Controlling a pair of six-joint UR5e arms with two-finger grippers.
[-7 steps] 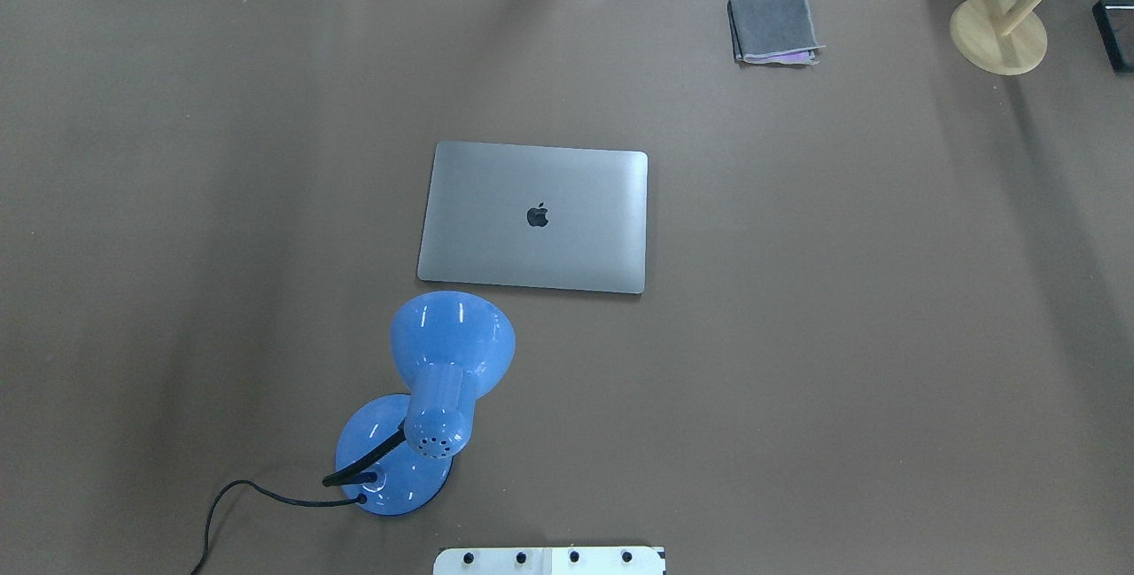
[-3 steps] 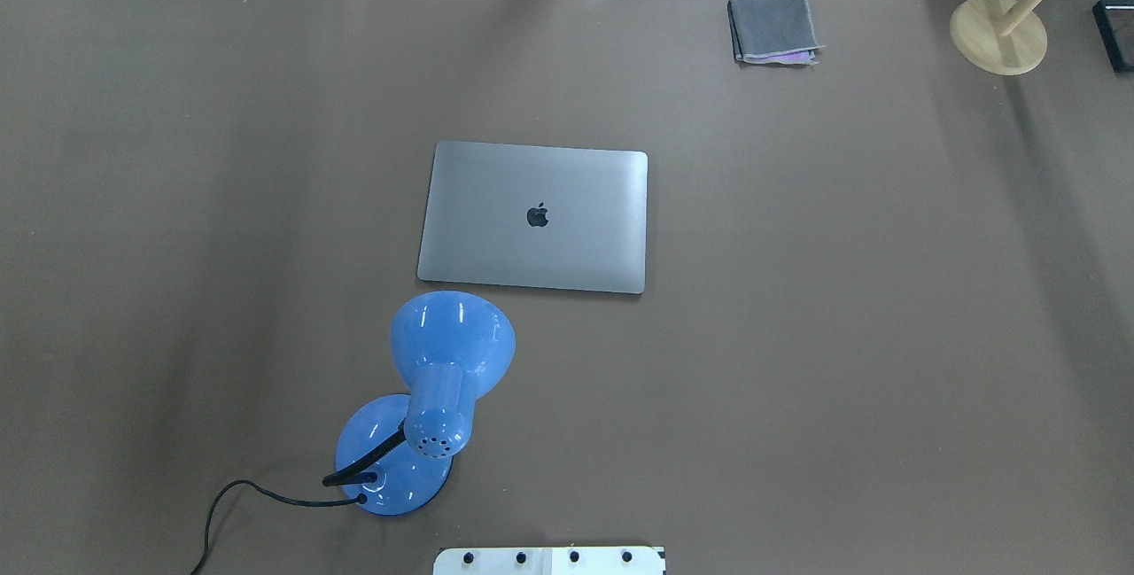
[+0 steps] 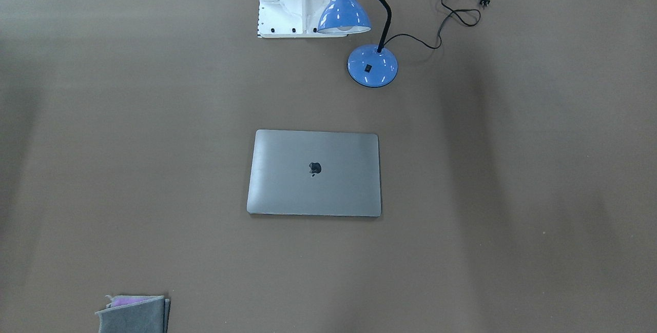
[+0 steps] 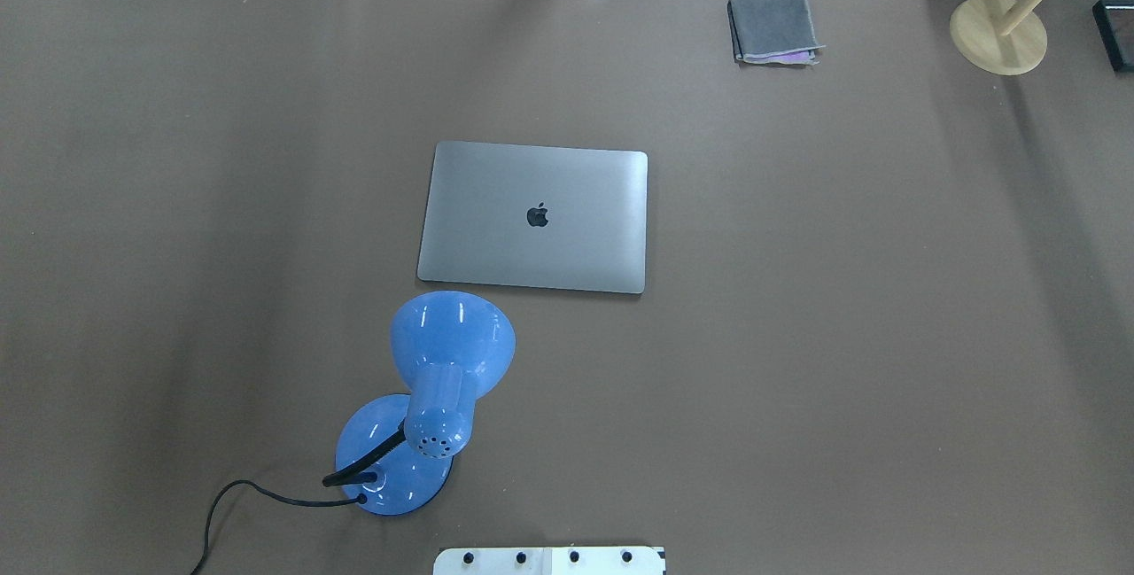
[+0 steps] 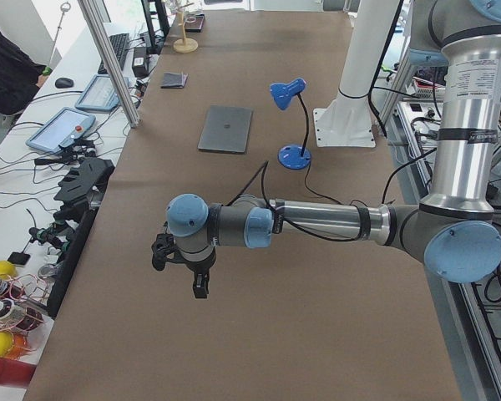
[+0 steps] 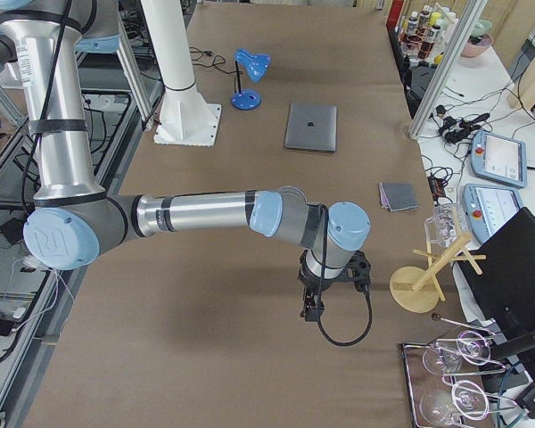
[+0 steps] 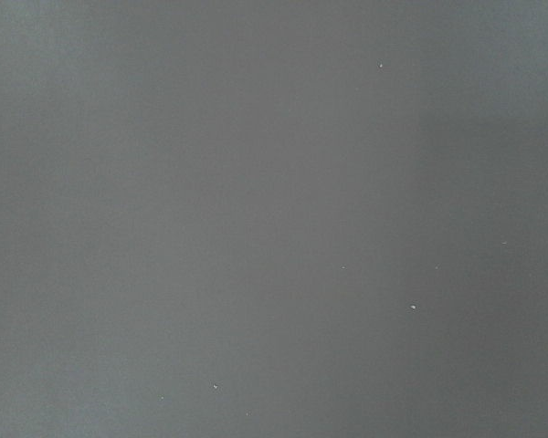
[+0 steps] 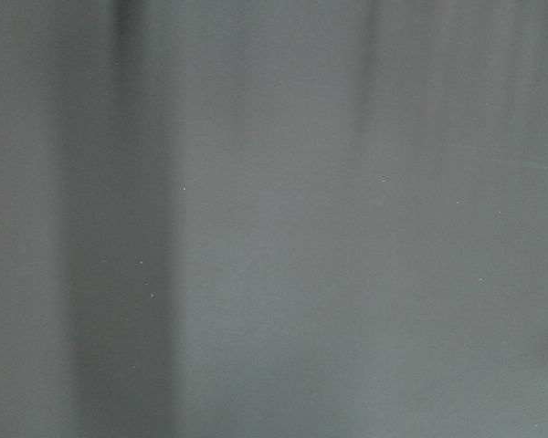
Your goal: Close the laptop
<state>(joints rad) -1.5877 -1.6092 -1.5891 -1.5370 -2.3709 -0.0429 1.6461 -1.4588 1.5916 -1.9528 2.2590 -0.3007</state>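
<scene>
**Overhead view: lid down, both arms out wide**

Overhead, you see the laptop (image 4: 533, 217) lying flat in the middle of the table (image 4: 842, 291), its lid facing up with the logo showing. The front view shows no gap along its near edge, so the closing looks done to me. A blue lamp (image 4: 452, 353) stands just beside the laptop's robot-side edge, and a folded cloth (image 4: 773, 28) lies well apart at the far side.

If you judge the lid needs a last press, bring one arm in high and come down on the middle of the lid, away from the hinge. Push gently and straight down, so the laptop does not slide on the table. Steer the approach clear of the lamp's shade, which leans towards the laptop.

The left claw (image 5: 182, 269) hangs over bare table near the table's left end, and the right claw (image 6: 330, 290) does the same near the right end. Neither touches or holds anything. Only the side views show them, and both wrist cameras show plain surface with no fingers in frame. So I cannot tell how far either is open.
</scene>
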